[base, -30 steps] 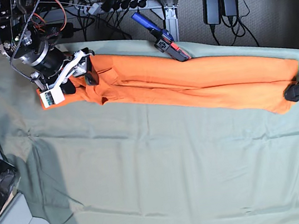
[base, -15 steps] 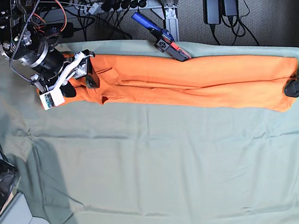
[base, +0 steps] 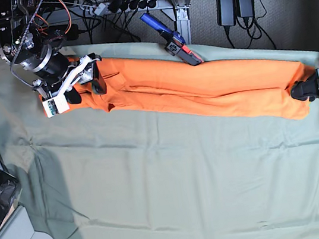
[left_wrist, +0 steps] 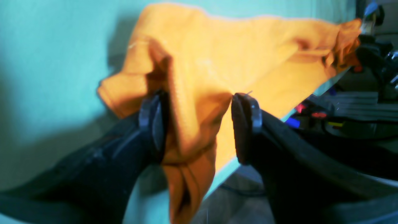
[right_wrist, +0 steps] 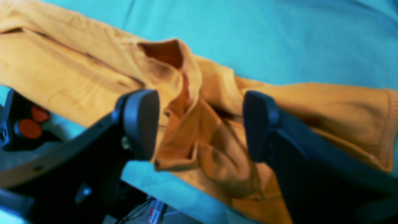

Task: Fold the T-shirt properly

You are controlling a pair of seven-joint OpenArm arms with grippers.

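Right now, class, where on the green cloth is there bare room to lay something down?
The wide stretch of green cloth below the T-shirt, down to its near edge, is bare. The strip along the far edge is crowded: shirt, blue clamp, right end effector and left end effector.

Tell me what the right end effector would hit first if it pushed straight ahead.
Probably the T-shirt: its bunched orange folds lie between the right end effector's open fingers; depth is unclear.
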